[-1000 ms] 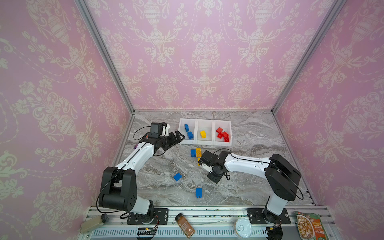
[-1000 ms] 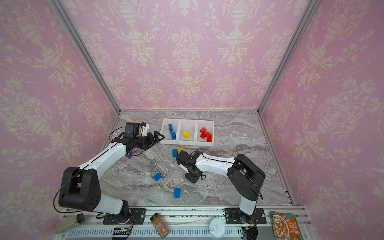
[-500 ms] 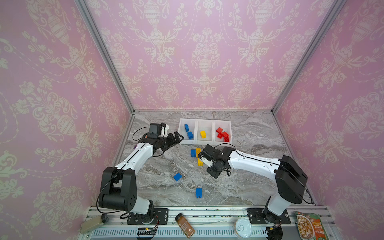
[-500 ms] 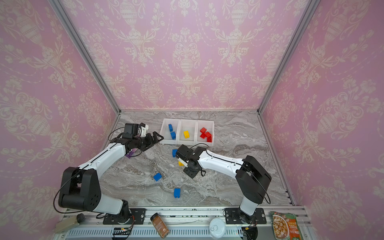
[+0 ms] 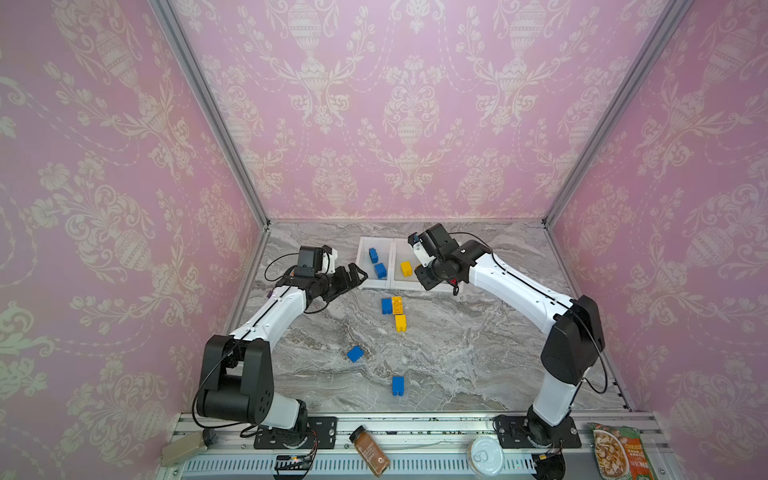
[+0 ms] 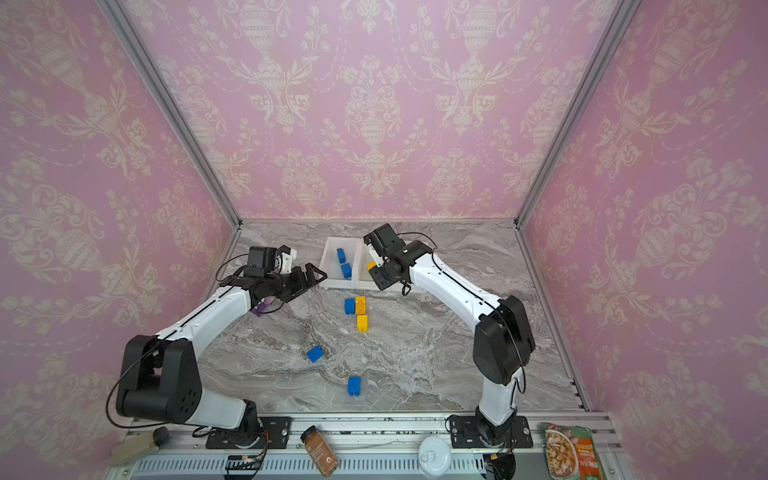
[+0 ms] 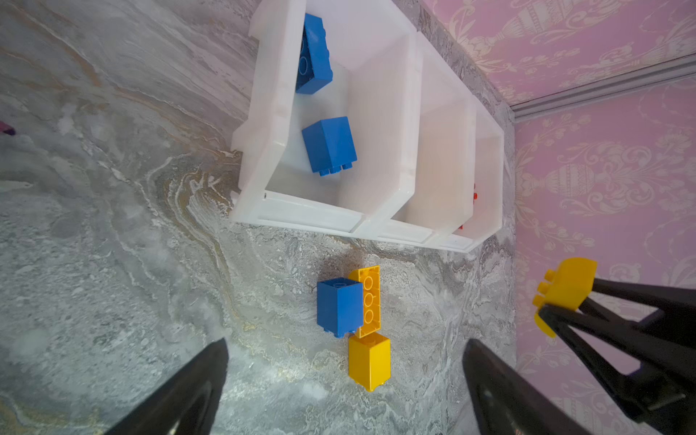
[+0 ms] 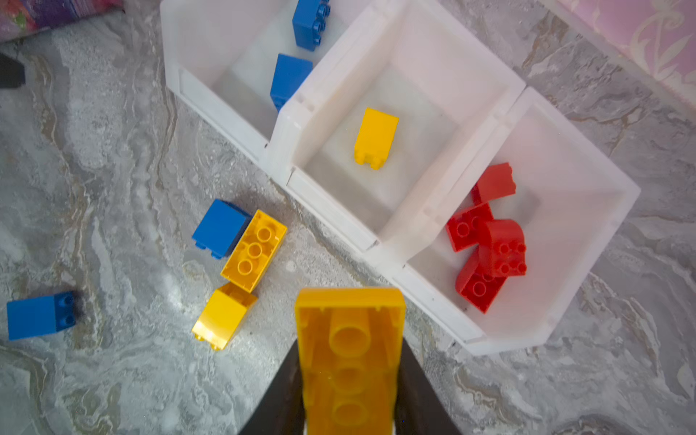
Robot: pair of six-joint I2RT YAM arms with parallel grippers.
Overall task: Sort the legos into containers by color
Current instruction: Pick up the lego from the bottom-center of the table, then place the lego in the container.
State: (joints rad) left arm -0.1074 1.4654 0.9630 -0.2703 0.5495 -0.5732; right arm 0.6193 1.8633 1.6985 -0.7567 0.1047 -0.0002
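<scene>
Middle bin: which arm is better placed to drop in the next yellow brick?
Right. The right gripper holds a yellow brick near the middle bin; the left gripper is open and empty.

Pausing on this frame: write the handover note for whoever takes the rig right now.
Left gripper: open, empty, beside the bins.
Right gripper: shut on a yellow brick, in front of the bins.
Done: two blue bricks, one yellow one and the red bricks sit in separate bins.
To do: put the held brick in the middle bin, then three loose blue bricks and two loose yellow bricks on the table.
</scene>
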